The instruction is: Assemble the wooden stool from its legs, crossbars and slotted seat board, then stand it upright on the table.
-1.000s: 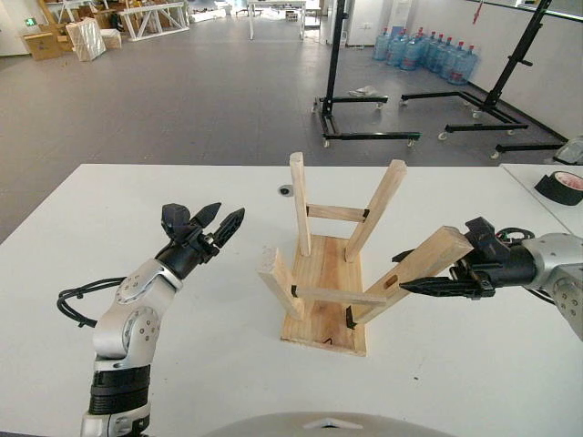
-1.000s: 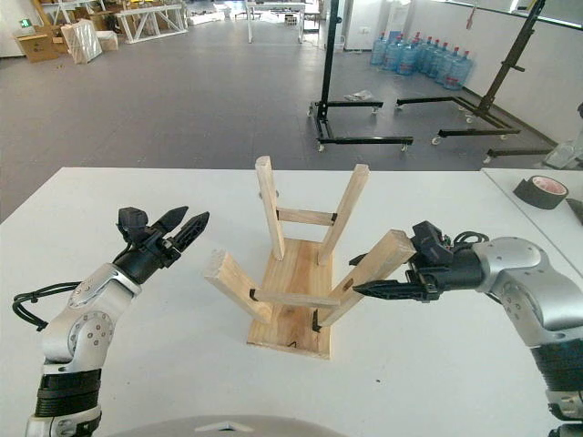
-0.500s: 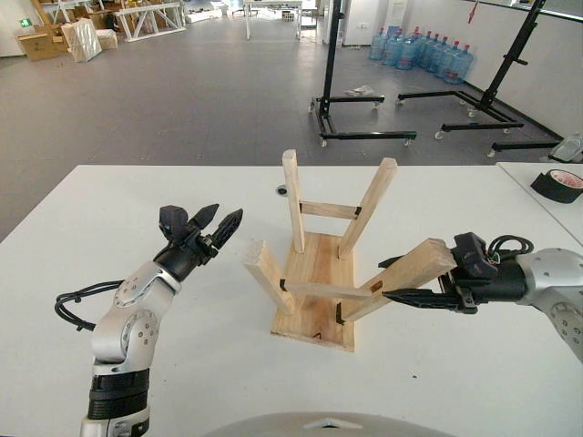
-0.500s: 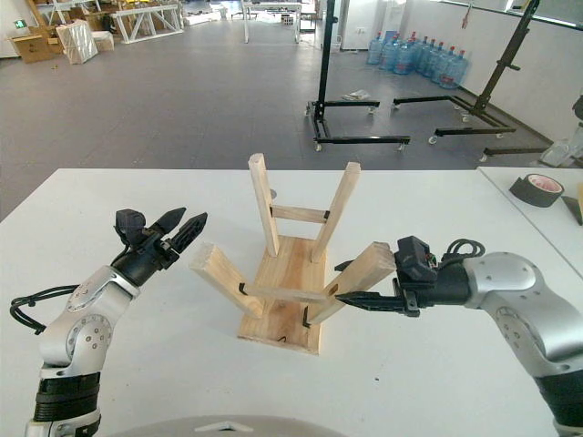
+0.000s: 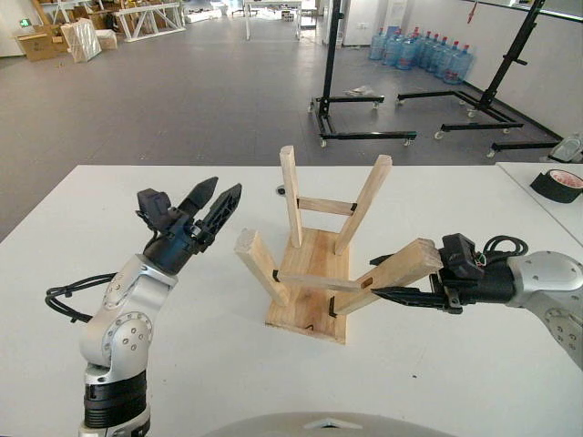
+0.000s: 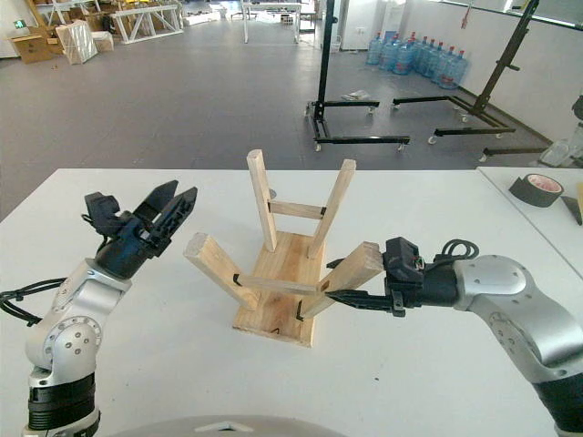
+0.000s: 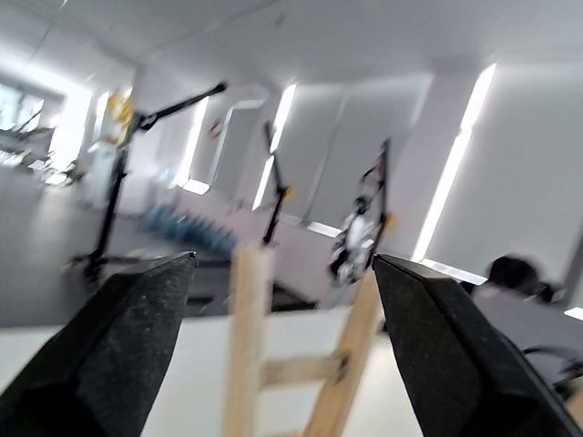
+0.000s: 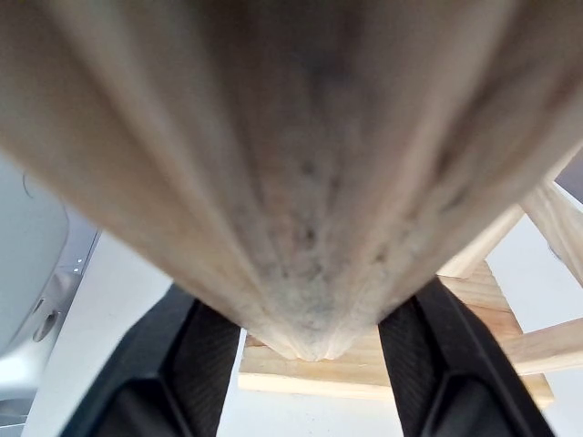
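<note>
Stool (image 5: 314, 259) sits upside down in the middle of the white worktop (image 5: 455, 382). Its seat board (image 5: 301, 319) lies flat and four legs stick up and out. On the right, the right tool (image 5: 378, 276) is closed around the near right leg (image 5: 410, 262). Just left of the stool, the left tool (image 5: 226, 187) hangs in the air, spread wide, holding nothing. Black tape roll (image 5: 558, 185) lies far right.

Workshop hall: steel stands (image 5: 364, 137), water jugs (image 5: 424, 47).
</note>
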Robot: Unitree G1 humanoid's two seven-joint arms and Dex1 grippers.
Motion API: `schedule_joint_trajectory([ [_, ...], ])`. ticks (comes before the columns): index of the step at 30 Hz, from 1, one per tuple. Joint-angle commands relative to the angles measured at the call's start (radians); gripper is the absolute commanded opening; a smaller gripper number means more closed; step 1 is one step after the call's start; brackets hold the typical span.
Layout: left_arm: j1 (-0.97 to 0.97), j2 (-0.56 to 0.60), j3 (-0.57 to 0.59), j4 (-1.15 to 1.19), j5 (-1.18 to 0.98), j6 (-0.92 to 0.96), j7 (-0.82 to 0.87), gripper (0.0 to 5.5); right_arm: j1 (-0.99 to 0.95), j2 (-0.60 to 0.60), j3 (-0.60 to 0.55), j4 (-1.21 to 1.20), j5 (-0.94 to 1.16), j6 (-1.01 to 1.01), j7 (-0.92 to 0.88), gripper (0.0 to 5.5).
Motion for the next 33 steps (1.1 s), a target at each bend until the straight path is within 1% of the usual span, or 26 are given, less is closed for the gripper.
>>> schedule_joint_trajectory([
  [1, 0.022, 0.047, -0.042, -0.06, -0.079, 0.058, -0.038, 3.54, 0.11, -0.058, 0.162, 0.059, -0.174, 0.18, -0.014, 2.04],
  [3, 0.042, 0.077, -0.102, -0.047, -0.016, 0.071, -0.049, 3.54, 0.104, -0.058, 0.166, 0.06, -0.175, 0.18, -0.014, 2.04],
  [5, 0.052, 0.1, -0.138, -0.032, 0.022, 0.079, -0.05, 3.54, 0.098, -0.06, 0.17, 0.056, -0.174, 0.183, -0.011, 2.04],
  [10, 0.061, 0.133, -0.191, 0.033, 0.101, 0.076, -0.036, 3.54, 0.088, -0.072, 0.175, 0.047, -0.166, 0.186, -0.003, 2.04],
  [16, 0.077, 0.145, -0.22, 0.033, 0.098, 0.056, -0.024, 3.54, 0.109, -0.048, 0.189, 0.06, -0.247, 0.082, -0.024, 2.04],
  [19, 0.092, 0.143, -0.215, 0.037, 0.093, 0.045, -0.013, 3.54, 0.127, -0.059, 0.2, 0.039, -0.247, 0.12, -0.066, 2.04],
  [21, 0.102, 0.135, -0.201, 0.039, 0.087, 0.036, -0.001, 3.54, 0.14, -0.048, 0.189, 0.009, -0.21, 0.169, -0.124, 2.04],
  [24, 0.122, 0.131, -0.194, 0.042, 0.08, 0.02, 0.009, 3.54, 0.178, -0.066, 0.218, -0.036, -0.229, 0.18, -0.159, 2.04],
  [27, 0.127, 0.132, -0.204, 0.044, 0.08, 0.011, 0.012, 3.54, 0.163, -0.087, 0.248, -0.032, -0.245, 0.234, -0.197, 2.04],
  [30, 0.124, 0.132, -0.212, 0.053, 0.084, 0.001, 0.016, 3.54, 0.125, -0.091, 0.264, -0.081, -0.142, 0.334, -0.225, 2.04],
  [33, 0.127, 0.129, -0.224, 0.054, 0.09, -0.007, 0.019, 3.54, 0.101, -0.085, 0.272, -0.088, -0.115, 0.363, -0.241, 2.04],
])
